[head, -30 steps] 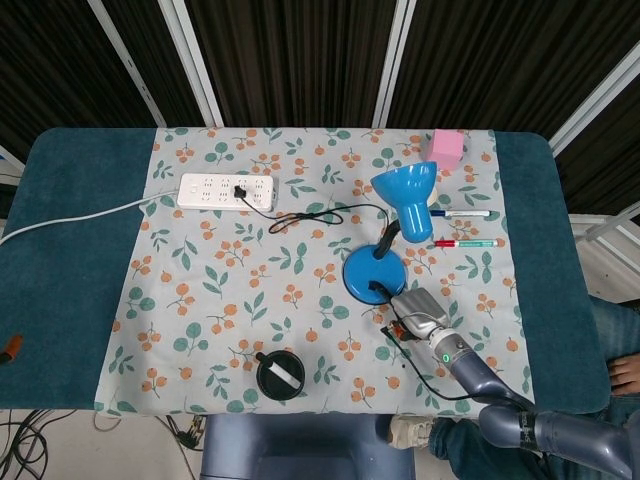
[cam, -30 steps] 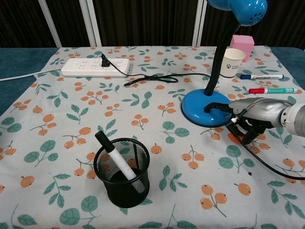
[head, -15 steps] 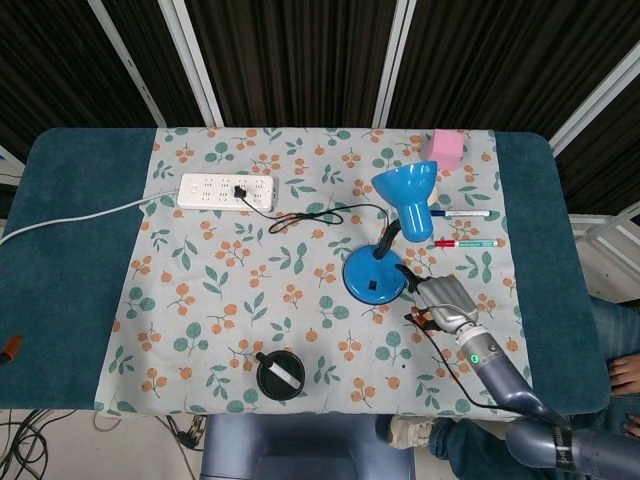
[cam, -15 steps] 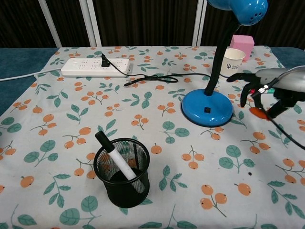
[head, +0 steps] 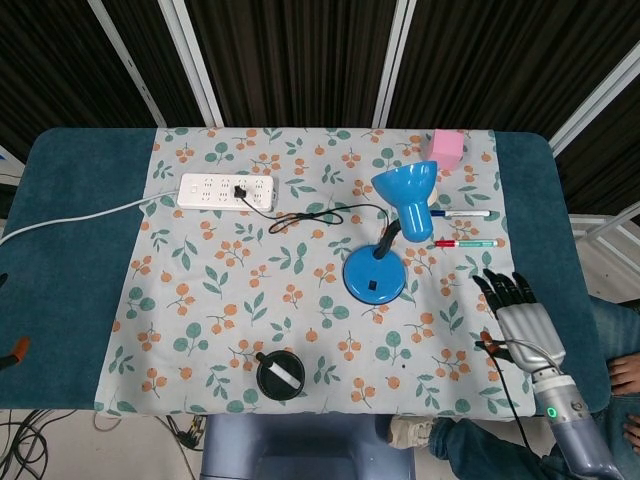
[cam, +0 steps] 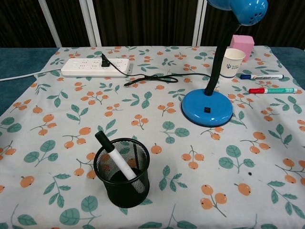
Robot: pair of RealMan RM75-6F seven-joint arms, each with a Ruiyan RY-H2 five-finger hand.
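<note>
While the head view looks straight down on the table, the right hand (head: 522, 318) shows in the lower right of the frame, over the right edge of the floral cloth (head: 250, 290), palm down. Its dark fingers (head: 505, 288) are spread apart and point toward the top of the frame, and it holds nothing. Nearest to it are two markers lying up-frame from the fingertips, in the middle right of the picture. The red and green marker (head: 468, 243) is the closer one; the blue marker (head: 461, 213) lies just beyond it, parallel. Both have their long axis running left to right across the frame, crosswise to the way the fingers point. Left of the markers stands the blue desk lamp (head: 374, 279), its round base to the upper left of the hand and well apart from it. Only the left hand's fingertips show here, at the left edge.

Seen from the chest view, neither hand appears. The red and green marker (cam: 272, 90) and the blue marker (cam: 261, 76) lie at the right edge of the frame, again lengthwise left to right, behind and to the right of the lamp base (cam: 207, 108).
</note>
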